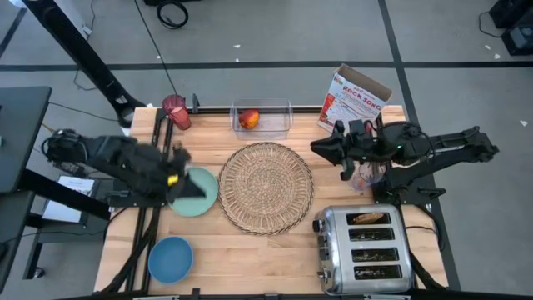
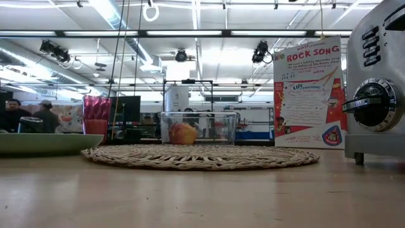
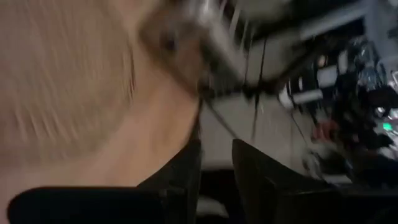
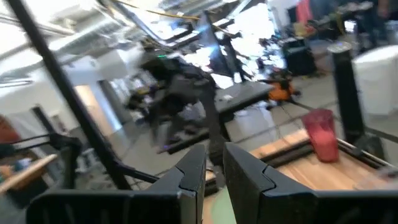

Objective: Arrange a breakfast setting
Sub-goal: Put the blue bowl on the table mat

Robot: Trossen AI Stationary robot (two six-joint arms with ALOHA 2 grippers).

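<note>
A: Where is the left gripper [image 1: 176, 178] relative to the woven placemat [image 1: 266, 187]?

B: Just beside the placemat, on the side away from the toaster [image 1: 365, 248], over the mint-green plate [image 1: 198, 198]. In its wrist view the fingers [image 3: 186, 177] show a narrow gap with nothing visibly between them. They don't have the plate's rim.

A: How would that plate handle?

B: Judging by looks: stiff, light, smooth, so probably slippery. I'd take it at the rim, one finger above and one below. A shallow bite could let it tilt or slide out.

A: And the other pieces?

B: The apple [image 1: 249, 119] sits in the clear tub [image 1: 261, 118] beyond the placemat; round and firm, best pinched across its middle. The red cup [image 1: 176, 110] stands near the worktop's [image 1: 275, 258] back edge and looks thin-walled. The blue bowl [image 1: 171, 257] is near the front edge.

A: The right gripper [image 1: 343, 147]?

B: Raised beside the placemat on the toaster side, fingers [image 4: 189, 177] nearly together, holding nothing.
</note>
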